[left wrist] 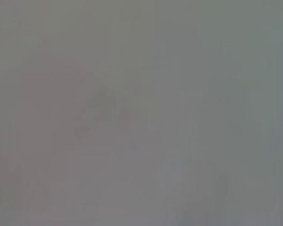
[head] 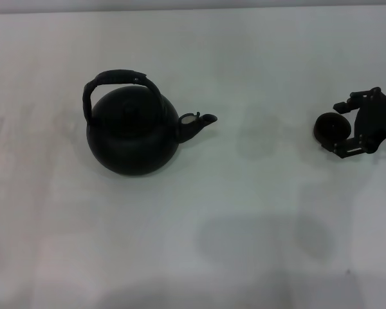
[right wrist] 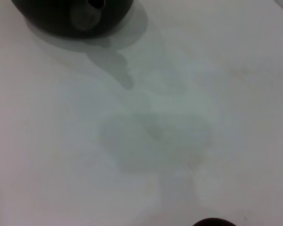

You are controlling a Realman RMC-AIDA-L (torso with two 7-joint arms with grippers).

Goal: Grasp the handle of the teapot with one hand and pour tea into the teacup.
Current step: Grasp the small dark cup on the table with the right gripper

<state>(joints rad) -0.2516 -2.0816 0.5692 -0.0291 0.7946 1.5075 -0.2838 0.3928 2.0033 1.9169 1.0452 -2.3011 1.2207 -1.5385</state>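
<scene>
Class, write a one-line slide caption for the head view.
Black teapot on a white table, spout toward the teacup at the right gripper.

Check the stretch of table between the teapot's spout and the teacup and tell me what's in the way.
Nothing visible. In the head view only bare white table lies between the teapot spout and the teacup. The right gripper is already at the teacup, on its far side from the teapot. The left gripper is not in view.
</scene>
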